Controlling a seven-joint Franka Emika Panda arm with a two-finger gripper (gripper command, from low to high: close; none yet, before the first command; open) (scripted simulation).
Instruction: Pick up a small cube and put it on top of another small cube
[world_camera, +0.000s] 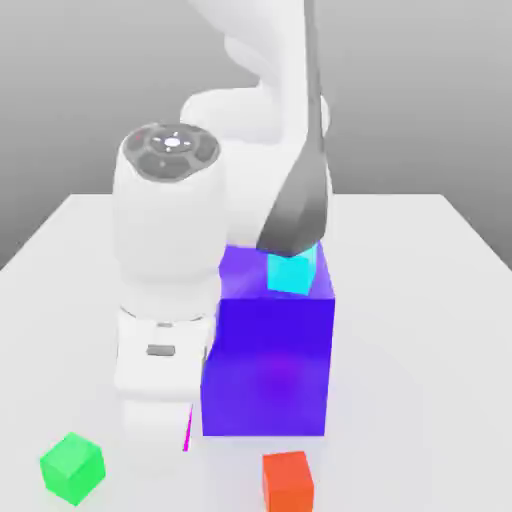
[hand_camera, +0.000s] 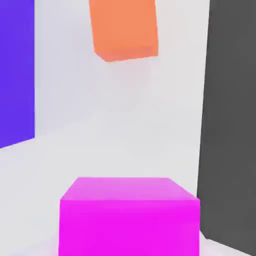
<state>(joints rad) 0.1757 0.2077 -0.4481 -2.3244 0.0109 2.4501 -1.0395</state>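
The small cube (hand_camera: 129, 217), glossy magenta-pink, sits close under the hand camera, its side against a dark finger (hand_camera: 230, 125). In the exterior view just a thin magenta sliver of the small cube (world_camera: 187, 430) peeks out beside the white hand, low over the table and next to the big blue-purple block (world_camera: 268, 365). My gripper (world_camera: 170, 435) is shut on this cube, with its fingertips hidden behind the hand's body. A small orange-red cube (world_camera: 288, 482) (hand_camera: 125, 30) lies on the table a short way beyond the held cube.
A small cyan cube (world_camera: 292, 272) rests on top of the big blue-purple block (hand_camera: 16, 70), partly behind the arm's dark link. A green cube (world_camera: 72, 466) lies on the white table (world_camera: 420, 400) at the exterior view's lower left.
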